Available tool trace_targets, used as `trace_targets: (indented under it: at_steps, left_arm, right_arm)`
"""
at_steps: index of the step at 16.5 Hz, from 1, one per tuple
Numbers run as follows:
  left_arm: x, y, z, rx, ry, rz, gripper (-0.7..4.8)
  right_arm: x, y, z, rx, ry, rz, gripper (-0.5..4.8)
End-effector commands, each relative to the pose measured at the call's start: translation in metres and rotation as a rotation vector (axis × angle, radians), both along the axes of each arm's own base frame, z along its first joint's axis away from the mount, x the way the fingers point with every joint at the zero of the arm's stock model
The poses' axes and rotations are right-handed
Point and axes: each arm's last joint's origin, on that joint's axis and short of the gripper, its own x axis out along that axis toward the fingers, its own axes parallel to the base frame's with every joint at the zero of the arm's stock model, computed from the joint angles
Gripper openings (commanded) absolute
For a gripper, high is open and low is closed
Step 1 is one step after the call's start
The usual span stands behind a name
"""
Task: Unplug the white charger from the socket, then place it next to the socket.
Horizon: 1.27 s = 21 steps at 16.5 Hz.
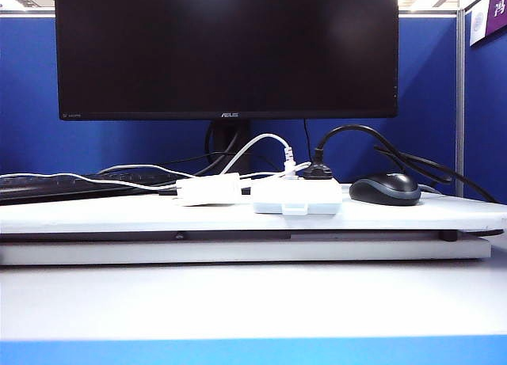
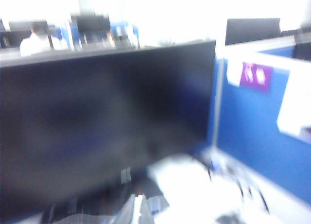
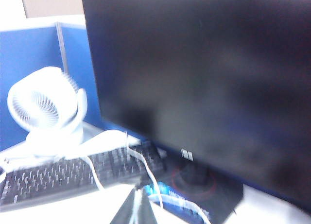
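The white charger lies flat on the white raised board, just left of the socket, with a small gap between them and its thin white cable trailing off to the left. A small white plug and a black plug stand in the socket's top. Neither gripper appears in the exterior view. My left gripper shows only as blurred fingertips pressed together, raised in front of the monitor. My right gripper is shut and empty, high above the desk near the keyboard.
A large black monitor stands behind the board, with a black mouse to the right of the socket and a black keyboard at the left. A white desk fan stands beyond the keyboard. Blue partition walls enclose the desk.
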Motion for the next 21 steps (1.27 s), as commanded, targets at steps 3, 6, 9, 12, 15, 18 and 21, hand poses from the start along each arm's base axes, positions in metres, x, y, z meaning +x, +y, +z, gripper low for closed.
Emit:
trace_targets:
  at_steps: [3, 6, 9, 12, 15, 18, 21]
  left_arm:
    - [-0.064, 0.038, -0.042, 0.057, 0.093, 0.102, -0.05]
    - [-0.082, 0.048, -0.088, 0.067, 0.143, 0.136, -0.05]
    - [-0.074, 0.044, -0.153, 0.021, 0.197, 0.140, -0.05]
    - [-0.036, 0.024, -0.201, -0.001, 0.182, 0.136, -0.05]
    - [-0.005, 0.007, -0.231, -0.044, 0.154, 0.134, -0.05]
    - [0.018, -0.005, -0.269, -0.020, 0.223, 0.139, -0.05]
    - [0.033, -0.013, -0.308, -0.040, 0.307, 0.148, -0.05]
  right_arm:
    - [-0.045, -0.032, -0.064, -0.004, 0.002, -0.023, -0.07]
    - [-0.054, -0.043, -0.134, -0.036, 0.083, -0.135, -0.07]
    - [-0.059, -0.047, -0.208, -0.044, 0.154, -0.159, -0.07]
    - [-0.059, -0.049, -0.252, 0.045, 0.256, -0.221, -0.07]
    - [-0.060, -0.050, -0.273, 0.022, 0.275, -0.245, -0.07]
    - [-0.059, -0.049, -0.293, -0.039, 0.349, -0.243, -0.06]
    - [-0.058, -0.048, -0.308, -0.065, 0.393, -0.247, -0.06]
